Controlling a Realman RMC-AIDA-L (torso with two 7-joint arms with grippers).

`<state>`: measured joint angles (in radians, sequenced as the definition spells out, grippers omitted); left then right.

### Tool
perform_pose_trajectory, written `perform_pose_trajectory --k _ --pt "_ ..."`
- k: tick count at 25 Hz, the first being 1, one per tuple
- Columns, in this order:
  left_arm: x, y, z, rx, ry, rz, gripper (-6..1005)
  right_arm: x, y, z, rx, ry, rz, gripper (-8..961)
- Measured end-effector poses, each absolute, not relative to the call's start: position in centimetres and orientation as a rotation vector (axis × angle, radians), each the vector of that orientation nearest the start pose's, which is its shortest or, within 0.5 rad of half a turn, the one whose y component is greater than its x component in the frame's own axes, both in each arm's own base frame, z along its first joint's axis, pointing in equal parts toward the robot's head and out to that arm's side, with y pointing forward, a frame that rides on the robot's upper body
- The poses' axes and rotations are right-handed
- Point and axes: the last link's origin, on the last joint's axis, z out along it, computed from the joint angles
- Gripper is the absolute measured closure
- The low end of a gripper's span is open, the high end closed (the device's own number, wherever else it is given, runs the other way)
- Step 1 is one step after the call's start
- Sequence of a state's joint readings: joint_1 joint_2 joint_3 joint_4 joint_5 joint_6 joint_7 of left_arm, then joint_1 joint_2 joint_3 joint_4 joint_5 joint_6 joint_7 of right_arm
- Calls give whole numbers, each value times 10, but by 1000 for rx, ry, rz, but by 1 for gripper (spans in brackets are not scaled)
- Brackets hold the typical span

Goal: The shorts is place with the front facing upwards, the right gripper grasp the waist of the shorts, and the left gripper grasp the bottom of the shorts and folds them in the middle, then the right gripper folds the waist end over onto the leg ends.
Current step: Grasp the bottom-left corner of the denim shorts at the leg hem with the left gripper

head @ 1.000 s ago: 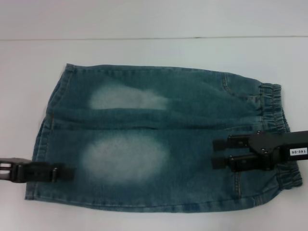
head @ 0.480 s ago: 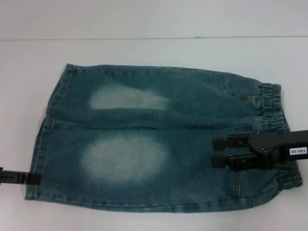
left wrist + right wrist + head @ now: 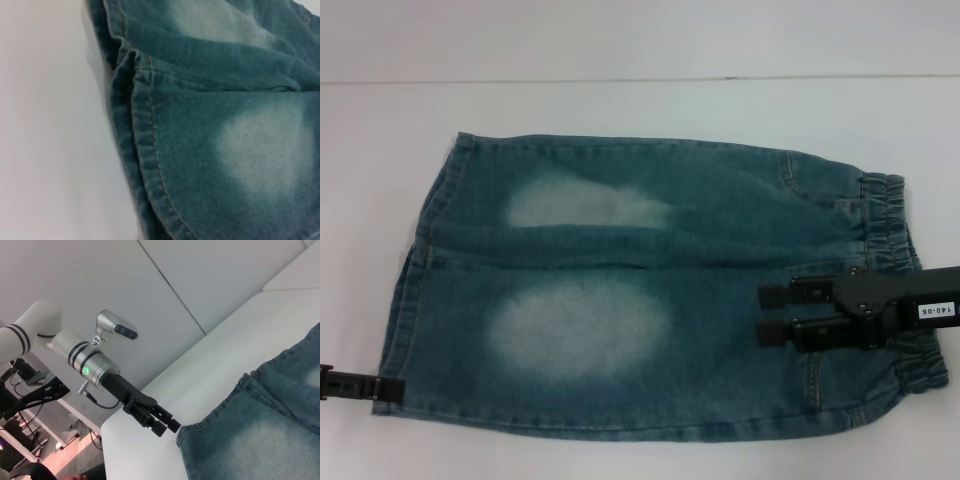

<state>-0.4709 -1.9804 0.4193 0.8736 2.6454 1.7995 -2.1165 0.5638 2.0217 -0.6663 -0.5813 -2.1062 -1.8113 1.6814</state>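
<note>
The blue denim shorts [image 3: 650, 290] lie flat and front up on the white table [image 3: 640, 105]. Their elastic waist [image 3: 890, 250] is at the right and the leg hems [image 3: 410, 290] at the left. My right gripper [image 3: 772, 312] is open over the fabric just inside the waist, fingers pointing left, holding nothing. My left gripper [image 3: 382, 387] is at the near left hem corner, at the cloth's edge. The right wrist view shows the left gripper [image 3: 166, 427] open, just off the hem corner [image 3: 187, 437]. In the left wrist view, the stitched hem [image 3: 145, 150] runs down the picture.
White table surface surrounds the shorts, with a seam line [image 3: 620, 80] across the back. A white wall [image 3: 150, 280] and lab equipment [image 3: 25, 390] show beyond the table's left end in the right wrist view.
My left gripper has drawn back leftward off the leg panel and moved toward the near hem corner. The right gripper has barely moved. The shorts lie as before.
</note>
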Motion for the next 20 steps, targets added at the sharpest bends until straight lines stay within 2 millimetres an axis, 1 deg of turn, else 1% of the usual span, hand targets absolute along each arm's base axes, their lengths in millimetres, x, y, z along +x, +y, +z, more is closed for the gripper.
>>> perform_pose_trajectory --k 8,20 --pt "-352 276 71 -2381 -1758 -54 150 256 301 7 -2942 1087 769 149" --pt "-347 280 57 -2436 -1750 -5 184 256 300 7 -2950 1082 771 150"
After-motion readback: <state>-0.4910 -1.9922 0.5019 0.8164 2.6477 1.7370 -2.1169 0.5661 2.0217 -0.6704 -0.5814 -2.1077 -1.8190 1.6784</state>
